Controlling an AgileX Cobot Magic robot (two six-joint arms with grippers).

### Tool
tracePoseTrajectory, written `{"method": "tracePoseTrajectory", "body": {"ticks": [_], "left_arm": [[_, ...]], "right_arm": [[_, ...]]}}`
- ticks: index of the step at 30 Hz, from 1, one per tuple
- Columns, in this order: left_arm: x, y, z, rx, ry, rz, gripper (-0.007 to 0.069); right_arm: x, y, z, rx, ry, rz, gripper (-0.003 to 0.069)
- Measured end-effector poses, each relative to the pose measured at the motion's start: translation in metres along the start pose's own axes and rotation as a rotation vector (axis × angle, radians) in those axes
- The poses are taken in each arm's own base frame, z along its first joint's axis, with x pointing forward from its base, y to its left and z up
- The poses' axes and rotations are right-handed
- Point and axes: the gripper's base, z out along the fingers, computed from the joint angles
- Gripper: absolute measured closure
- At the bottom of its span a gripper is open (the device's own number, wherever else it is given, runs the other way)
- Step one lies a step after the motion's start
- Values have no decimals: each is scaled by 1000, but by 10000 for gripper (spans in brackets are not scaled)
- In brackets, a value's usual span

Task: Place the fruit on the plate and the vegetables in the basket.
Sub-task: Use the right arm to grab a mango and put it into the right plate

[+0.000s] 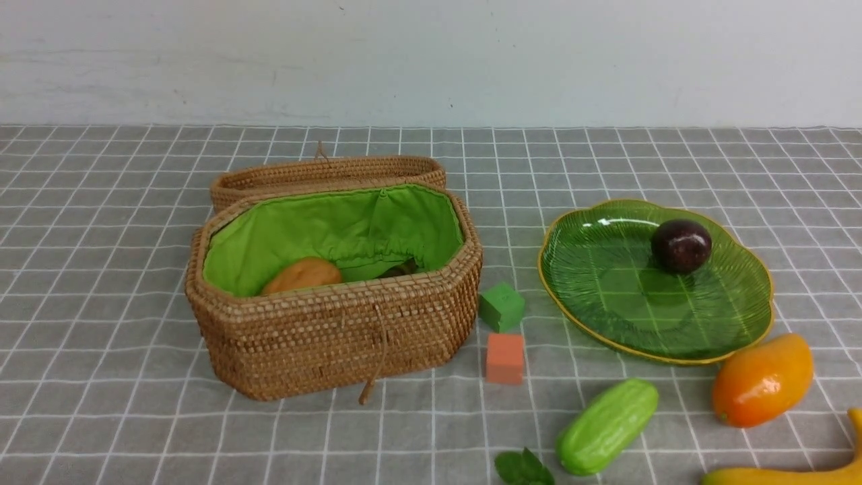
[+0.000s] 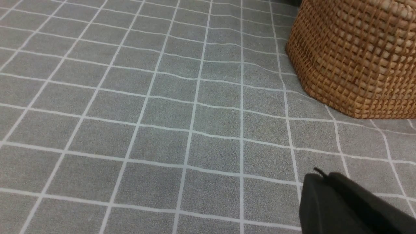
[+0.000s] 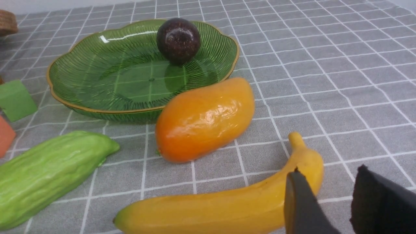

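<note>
Two grippers, neither holding anything. The left gripper (image 2: 320, 177) has its fingers pressed together, low over the grey checked cloth (image 2: 162, 130). The basket (image 2: 354, 58) wall stands ahead of its tips, apart from them. Basket long axis runs left-right, with the lid (image 1: 326, 172) flipped back behind. The orange-tan bulb (image 1: 303, 275) sits inside at the left end. Something dark lies beside it, can't tell what.

The green cube (image 1: 501, 306) and orange cube (image 1: 504, 358) are just right of the basket. The sprig (image 1: 524, 468) is at the near edge. The cucumber (image 1: 606, 426) has its axis diagonal, near-left to far-right.

The right gripper (image 3: 328, 175) has its jaws apart with only cloth in the gap. The banana (image 3: 221, 204) lies crosswise right at its fingertips, stem end pointing away from the gripper. One finger overlaps it, contact unclear. The mango (image 3: 204, 120) is just beyond the banana, diagonal like the cucumber, right beside the plate (image 3: 97, 74) rim. The plate is beyond that, with the purple ball (image 3: 178, 39) on its far side.
</note>
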Motion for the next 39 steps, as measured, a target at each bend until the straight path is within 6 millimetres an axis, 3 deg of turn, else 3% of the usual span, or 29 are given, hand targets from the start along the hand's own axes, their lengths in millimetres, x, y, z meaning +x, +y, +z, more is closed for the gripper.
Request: {"method": "tracePoseTrajectory", "body": {"ticks": [16, 22, 25, 33, 37, 38, 39], "left_arm": [[0, 0, 0, 0, 0, 0, 600], [0, 0, 0, 0, 0, 1, 599], [0, 0, 0, 0, 0, 1, 595], [0, 0, 0, 0, 0, 0, 586], [0, 0, 0, 0, 0, 0, 586], [0, 0, 0, 0, 0, 0, 586], [0, 0, 0, 0, 0, 0, 586]], "right_arm": [[0, 0, 0, -1, -5, 0, 417], [-12, 3, -1, -41, -132, 45, 417], [-29, 8, -5, -117, -309, 196, 417], [-60, 12, -21, -224, -593, 278, 417], [-110, 13, -42, -227, -605, 341, 417], [-113, 14, -43, -225, -602, 341, 417], [-148, 16, -49, -205, -559, 334, 417]]}}
